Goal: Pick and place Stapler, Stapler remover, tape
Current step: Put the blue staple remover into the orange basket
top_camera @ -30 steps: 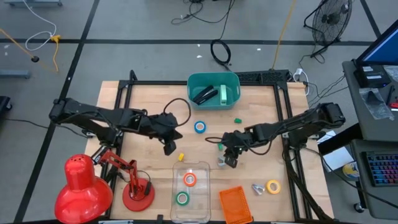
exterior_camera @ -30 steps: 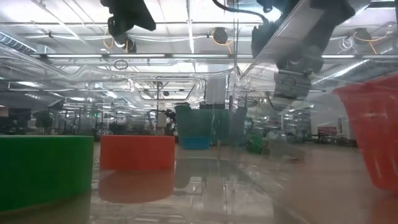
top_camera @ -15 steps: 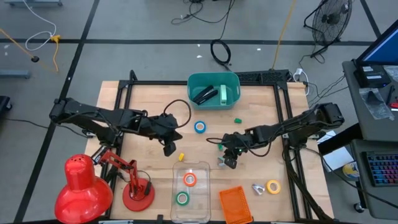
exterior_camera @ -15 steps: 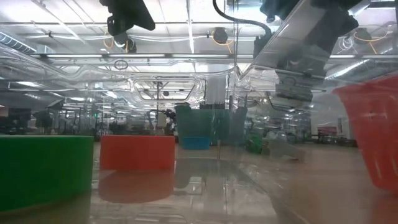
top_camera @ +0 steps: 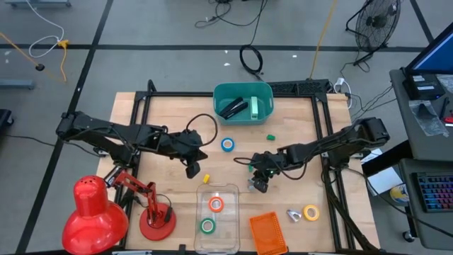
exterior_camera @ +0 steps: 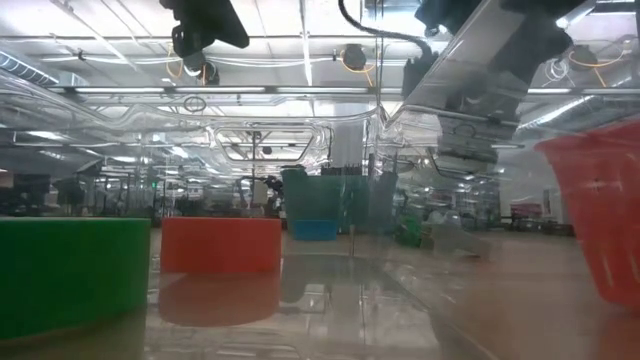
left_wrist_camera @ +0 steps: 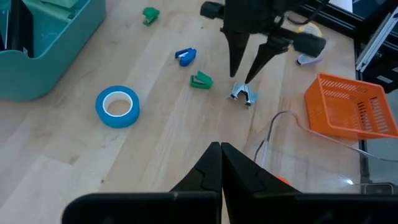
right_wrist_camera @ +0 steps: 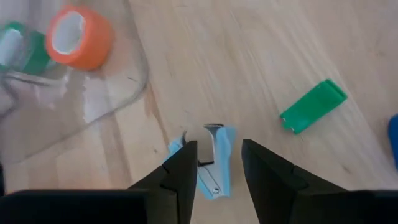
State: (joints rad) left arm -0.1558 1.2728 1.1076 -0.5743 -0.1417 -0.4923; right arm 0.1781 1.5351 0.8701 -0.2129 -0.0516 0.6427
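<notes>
Pale-blue staple remover (right_wrist_camera: 208,163) is sitting below open right gripper (right_wrist_camera: 214,163) fingers, untouched; left gripper (left_wrist_camera: 220,163) is hovering closed nr table centre.

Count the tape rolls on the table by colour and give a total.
Blue tape roll: 1
Orange tape roll: 1
Green tape roll: 1
Yellow tape roll: 1
Total: 4

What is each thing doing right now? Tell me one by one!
Right gripper: open, coming down to the staple remover.
Staple remover: lying on the table, not lifted.
Left gripper: shut, empty.
Orange tape: in the clear tray.
Green tape: in the clear tray.
Blue tape: flat on the table.
Yellow tape: flat on the table.
</notes>
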